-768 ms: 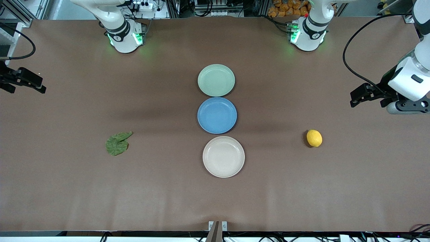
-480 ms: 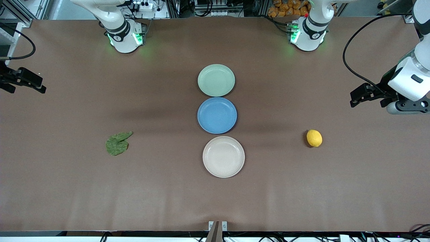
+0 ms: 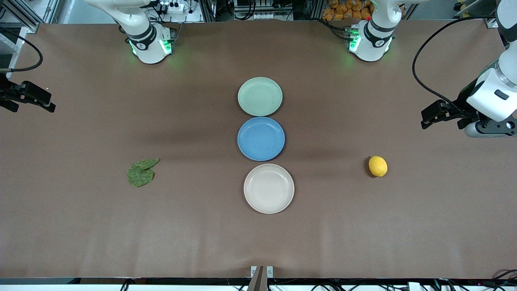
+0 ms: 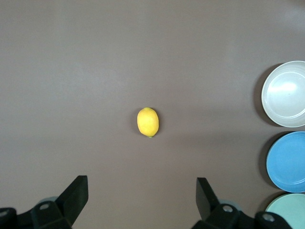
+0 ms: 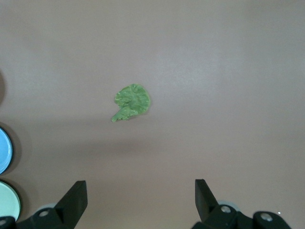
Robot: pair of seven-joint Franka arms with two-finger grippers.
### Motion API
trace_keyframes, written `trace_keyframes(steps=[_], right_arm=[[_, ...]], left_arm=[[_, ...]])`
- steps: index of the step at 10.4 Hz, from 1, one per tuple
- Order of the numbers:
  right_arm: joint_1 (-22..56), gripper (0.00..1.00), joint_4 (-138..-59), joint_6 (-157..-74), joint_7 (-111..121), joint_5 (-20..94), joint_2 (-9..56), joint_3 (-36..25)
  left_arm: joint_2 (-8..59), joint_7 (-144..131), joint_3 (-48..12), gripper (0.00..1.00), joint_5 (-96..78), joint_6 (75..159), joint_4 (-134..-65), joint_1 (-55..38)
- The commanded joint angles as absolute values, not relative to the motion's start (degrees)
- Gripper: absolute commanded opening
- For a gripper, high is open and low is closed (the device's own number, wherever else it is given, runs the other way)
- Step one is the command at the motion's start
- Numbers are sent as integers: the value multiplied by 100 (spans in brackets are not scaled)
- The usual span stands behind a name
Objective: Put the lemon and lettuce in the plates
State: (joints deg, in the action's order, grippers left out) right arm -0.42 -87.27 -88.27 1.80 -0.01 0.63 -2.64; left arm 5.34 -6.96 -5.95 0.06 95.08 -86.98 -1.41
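Front view: brown table [image 3: 363, 234], shelving along the robots' edge. Mint plate [image 3: 259, 96], blue plate [image 3: 261, 138], beige plate [image 3: 268, 188] in a row at centre. Lettuce [image 3: 141, 172] toward the right arm's end, lemon [image 3: 377, 166] toward the left arm's. Nothing moved since earlier.

Left wrist view: left gripper [image 4: 142, 198] spread wide, aloft near lemon [image 4: 148, 121].

Right wrist view: right gripper [image 5: 141, 199] spread, aloft near lettuce [image 5: 132, 102].
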Motion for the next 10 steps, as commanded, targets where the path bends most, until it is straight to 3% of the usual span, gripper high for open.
trace_keyframes(steps=[1, 10], right_arm=[[-88, 100, -8684, -8771, 255, 35, 88, -255], [-114, 100, -8719, -8780, 255, 35, 88, -264]], left_arm=[[615, -642, -606, 100, 18, 9387, -8604, -132], [1186, -624, -606, 100, 18, 9395, -8631, -167]])
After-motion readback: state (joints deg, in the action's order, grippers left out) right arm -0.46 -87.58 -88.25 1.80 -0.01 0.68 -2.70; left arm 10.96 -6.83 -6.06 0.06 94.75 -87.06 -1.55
